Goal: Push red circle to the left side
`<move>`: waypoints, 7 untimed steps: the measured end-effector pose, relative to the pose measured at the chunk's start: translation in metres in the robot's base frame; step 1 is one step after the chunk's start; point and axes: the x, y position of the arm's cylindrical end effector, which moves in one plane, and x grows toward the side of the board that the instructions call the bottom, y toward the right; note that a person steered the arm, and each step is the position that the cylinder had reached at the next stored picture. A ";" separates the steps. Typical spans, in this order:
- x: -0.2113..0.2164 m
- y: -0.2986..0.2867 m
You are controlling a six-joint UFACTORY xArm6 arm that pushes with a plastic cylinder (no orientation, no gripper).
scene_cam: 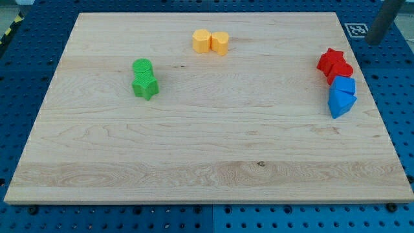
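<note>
Currently, the red circle (341, 71) rests at the surface's (207, 149) right edge, touching the red star (330, 60) above and the blue blocks (342, 96) below. My tip (371, 41) sits off the board, upper right of them; no claw state can be told.

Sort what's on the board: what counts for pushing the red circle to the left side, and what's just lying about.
For the job:
red circle, at the view's right edge, against the red star
my tip, at the view's top right, off the board

Lying about:
red star
two blue blocks
two yellow blocks
two green blocks
</note>
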 end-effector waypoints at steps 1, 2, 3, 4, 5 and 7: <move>0.012 0.000; 0.037 0.000; 0.046 0.000; 0.047 0.000; 0.047 0.000; 0.056 0.000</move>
